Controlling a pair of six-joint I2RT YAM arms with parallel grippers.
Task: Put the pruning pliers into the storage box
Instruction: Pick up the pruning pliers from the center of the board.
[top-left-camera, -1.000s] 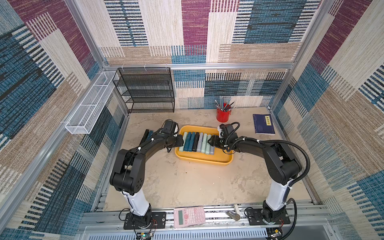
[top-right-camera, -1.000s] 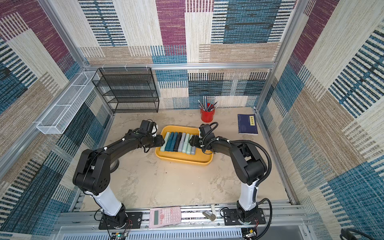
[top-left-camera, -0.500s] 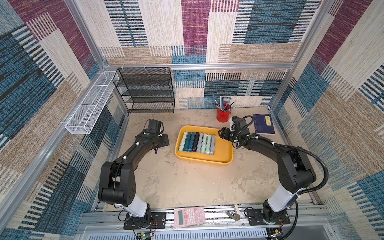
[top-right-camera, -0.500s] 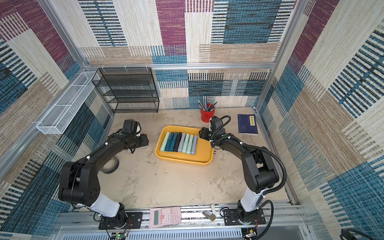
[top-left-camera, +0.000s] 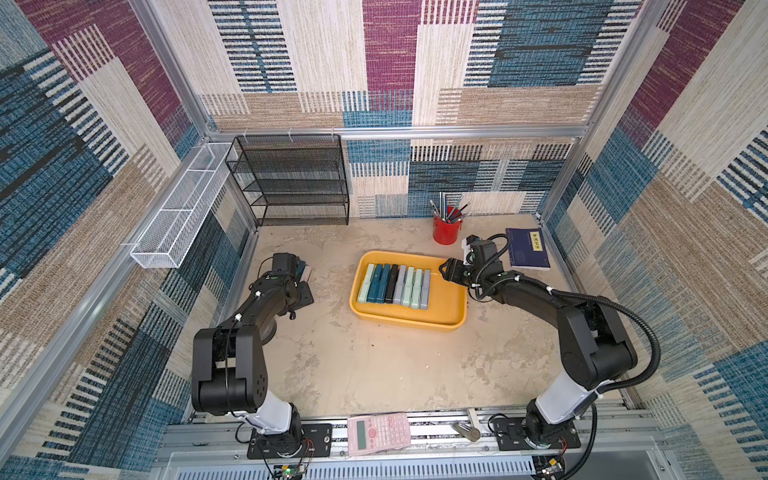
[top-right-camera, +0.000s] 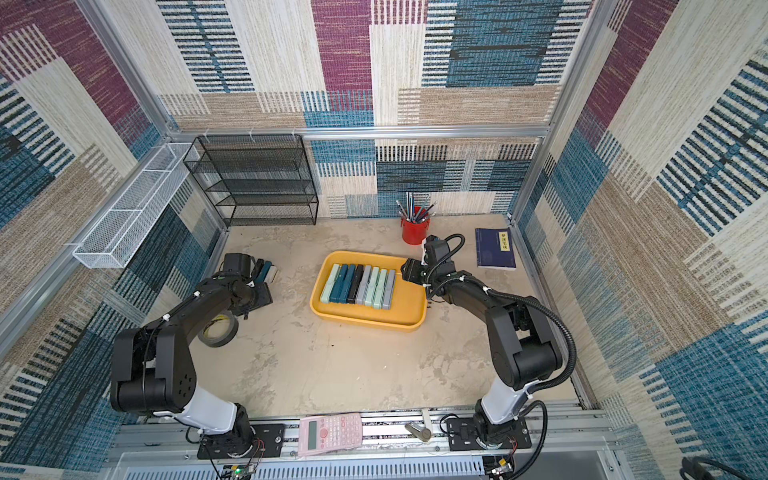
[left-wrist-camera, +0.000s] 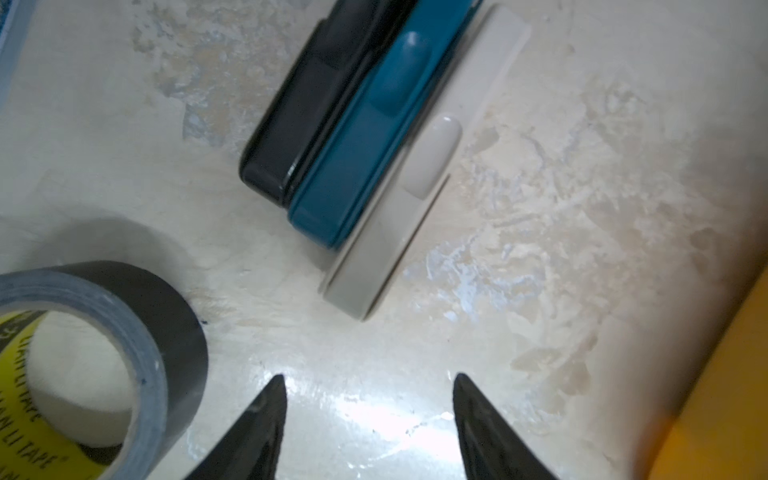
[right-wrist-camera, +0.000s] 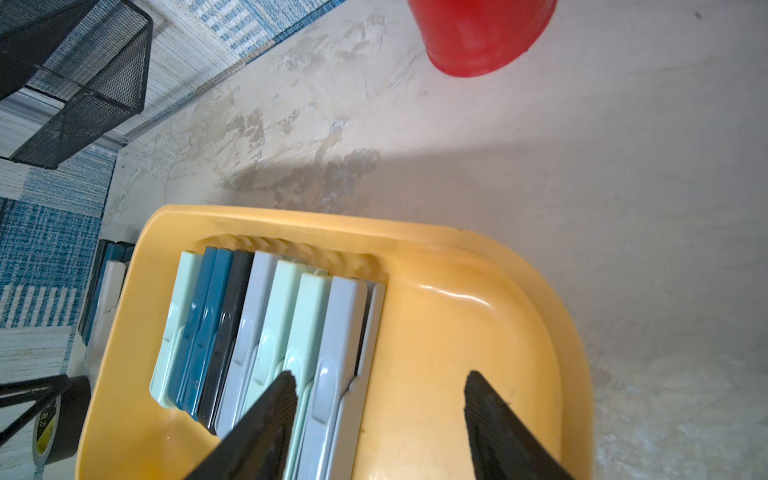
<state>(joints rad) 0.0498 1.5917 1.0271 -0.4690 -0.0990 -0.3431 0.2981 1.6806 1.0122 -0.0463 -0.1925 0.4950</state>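
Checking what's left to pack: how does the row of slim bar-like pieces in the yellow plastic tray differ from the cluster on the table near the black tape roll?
The tray row lies inside the yellow-orange tray; the table cluster lies on bare tabletop. The tray row has about eight pieces, some mint green; the table cluster has three: black, teal, whitish. Both sit packed side by side.

**Bystanders on the surface (top-left-camera: 353, 365)**

I see a black mesh rack (top-left-camera: 297, 183) at the back wall, a white wire basket (top-left-camera: 178, 212) beside it, a red pencil cup (top-left-camera: 445, 231) near a blue book (top-left-camera: 528, 248), a tape roll (top-right-camera: 218, 330), and a pink calculator (top-left-camera: 378, 430) on the front rail.
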